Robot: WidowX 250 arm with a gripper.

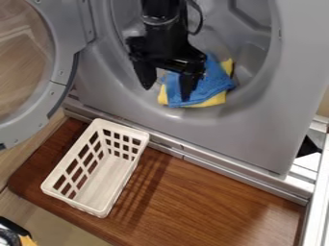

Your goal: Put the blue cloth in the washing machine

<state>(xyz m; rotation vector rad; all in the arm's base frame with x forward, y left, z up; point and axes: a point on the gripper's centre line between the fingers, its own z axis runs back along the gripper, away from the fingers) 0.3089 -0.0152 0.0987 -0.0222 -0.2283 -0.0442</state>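
The black gripper (pixel 167 91) hangs in the mouth of the washing machine (pixel 212 137), its two fingers apart and pointing down. One finger is in front of the blue cloth (pixel 210 85); the other stands to the left of it. The blue cloth lies inside the drum near its lower rim, on top of a yellow cloth (pixel 217 100) whose edges show around it. The upper left part of the blue cloth is partly hidden behind the gripper.
An empty white plastic basket (pixel 122 129) stands on the brown wooden board (pixel 193 197) below the machine. The round machine door (pixel 61 72) is swung out at the left. A metal rail (pixel 315 192) runs down the right edge.
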